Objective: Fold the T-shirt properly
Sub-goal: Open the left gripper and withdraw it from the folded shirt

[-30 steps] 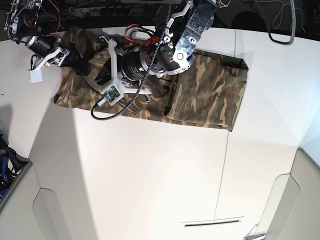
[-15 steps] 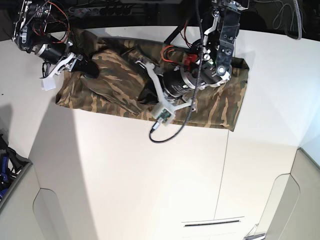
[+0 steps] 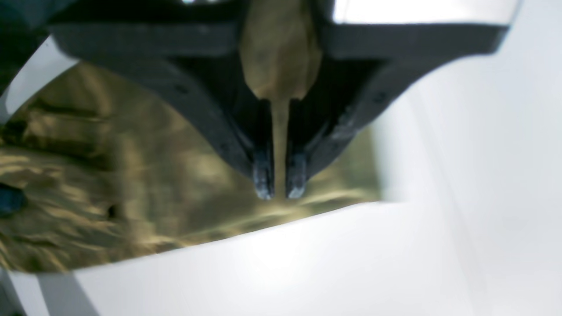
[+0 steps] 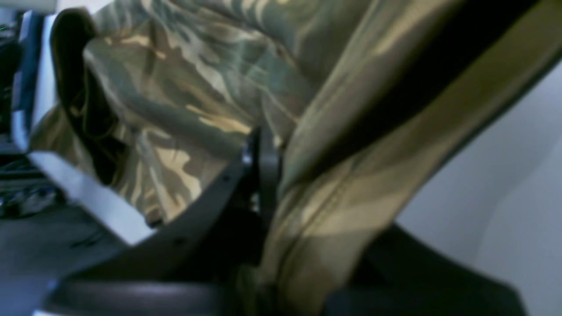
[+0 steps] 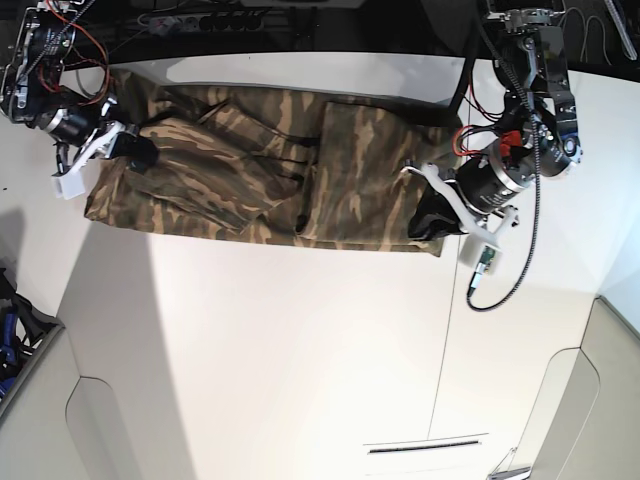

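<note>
The camouflage T-shirt [image 5: 260, 170] lies stretched in a long band across the back of the white table [image 5: 300, 340]. My right gripper [image 5: 138, 152] is shut on the shirt's left end. My left gripper [image 5: 428, 218] is shut and empty over its right end near the front corner. In the left wrist view the left gripper [image 3: 279, 184] holds nothing, with the shirt [image 3: 131, 197] spread behind it. In the right wrist view the right gripper [image 4: 268, 184] holds a bunched seam of the shirt [image 4: 184, 101]. The collar and label do not show.
Cables and a power strip [image 5: 200, 18] run along the back edge behind the shirt. A loose cable [image 5: 510, 270] hangs from the left arm over the table. A dark bin with blue items [image 5: 10, 330] stands past the table's left edge.
My left gripper has swept right across the table. My right gripper has closed on the shirt's left end. The shirt now lies slightly further left.
</note>
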